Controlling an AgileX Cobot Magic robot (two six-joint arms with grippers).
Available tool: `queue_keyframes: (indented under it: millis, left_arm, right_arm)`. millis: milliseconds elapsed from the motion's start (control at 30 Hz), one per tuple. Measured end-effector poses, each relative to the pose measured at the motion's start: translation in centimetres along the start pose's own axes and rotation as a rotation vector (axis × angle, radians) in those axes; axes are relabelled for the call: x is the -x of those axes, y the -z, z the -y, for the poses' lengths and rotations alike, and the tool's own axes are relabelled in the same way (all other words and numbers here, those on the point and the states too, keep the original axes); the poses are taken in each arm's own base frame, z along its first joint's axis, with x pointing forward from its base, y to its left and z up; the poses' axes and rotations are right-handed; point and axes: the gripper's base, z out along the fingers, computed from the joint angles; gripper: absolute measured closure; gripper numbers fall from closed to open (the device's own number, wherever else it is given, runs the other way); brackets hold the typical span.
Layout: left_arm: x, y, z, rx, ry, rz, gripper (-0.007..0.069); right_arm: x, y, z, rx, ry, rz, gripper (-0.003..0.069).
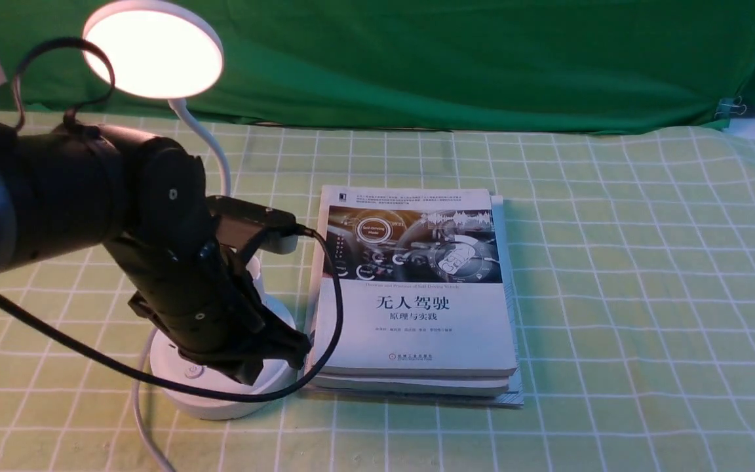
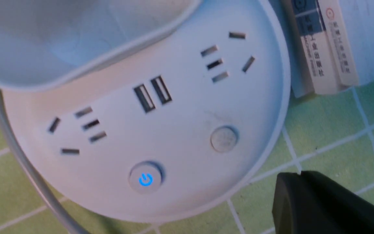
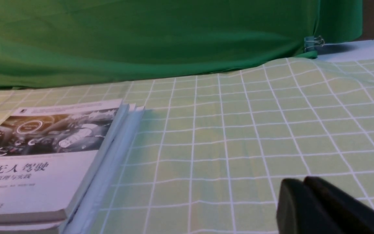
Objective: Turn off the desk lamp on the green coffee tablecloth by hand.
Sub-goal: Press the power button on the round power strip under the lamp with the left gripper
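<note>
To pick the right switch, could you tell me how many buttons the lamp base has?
2: a blue-lit power button near the base rim, and a plain unlit button beside it, nearer the books. More may be hidden.

front view looks forward and down from the robot's side; left wrist view hangs close above the desk lamp [image 2: 180, 107] base; right wrist view skims low over the green coffee tablecloth [image 3: 239, 130], sharing the books [image 3: 44, 162] with front view

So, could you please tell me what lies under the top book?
At least two more books are stacked under the top book, resting on the green coffee tablecloth. Only their edges show; their covers are hidden.
</note>
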Motion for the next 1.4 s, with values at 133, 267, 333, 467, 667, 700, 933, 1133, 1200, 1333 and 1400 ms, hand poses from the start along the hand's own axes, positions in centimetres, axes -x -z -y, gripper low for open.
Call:
queue_keyframes:
  millis: [133, 267, 333, 467, 667, 700, 933, 1133, 1200, 1333, 1400]
  left_arm:
    - [0.3, -1.0, -0.6, 0.020, 0.006, -0.006, 0.0624]
    - [0.6, -2.3, -1.2, 0.029, 0.017, -0.026, 0.0624]
    - [0.7, -2.7, -1.4, 0.030, 0.022, -0.027, 0.0624]
    - [1.1, -2.9, -1.5, 0.032, 0.024, -0.018, 0.0624]
    - [0.9, -2.3, -1.4, 0.032, 0.026, -0.005, 0.0623]
    - [0.8, -1.9, -1.4, 0.032, 0.027, 0.000, 0.0623]
    - [0.5, 0.7, -1.1, 0.034, 0.021, 0.074, 0.0623]
    - [0.7, -0.5, -1.2, 0.033, 0.025, 0.043, 0.0623]
    - [0.9, -1.4, -1.3, 0.034, 0.027, 0.029, 0.0623]
    - [1.0, -2.9, -1.5, 0.033, 0.031, -0.007, 0.0623]
    - [1.1, -3.0, -1.5, 0.033, 0.032, -0.014, 0.0623]
  right_arm:
    - [0.0, 0.0, 0.0, 0.000, 0.000, 0.000, 0.0630]
    - [0.0, 0.0, 0.0, 0.000, 0.001, 0.000, 0.0630]
    - [0.0, 0.0, 0.0, 0.000, 0.001, 0.000, 0.0630]
    - [0.0, 0.0, 0.0, 0.000, 0.001, 0.000, 0.0630]
    - [0.0, 0.0, 0.0, 0.000, 0.001, 0.001, 0.0630]
    - [0.0, 0.0, 0.0, 0.000, 0.001, 0.001, 0.0630]
    - [0.0, 0.0, 0.0, 0.000, 0.002, 0.001, 0.0630]
    - [0.0, 0.0, 0.0, 0.000, 0.001, 0.001, 0.0630]
    - [0.0, 0.0, 0.0, 0.000, 0.001, 0.001, 0.0630]
    - [0.0, 0.0, 0.0, 0.000, 0.001, 0.001, 0.0630]
    - [0.0, 0.0, 0.0, 0.000, 0.001, 0.001, 0.0630]
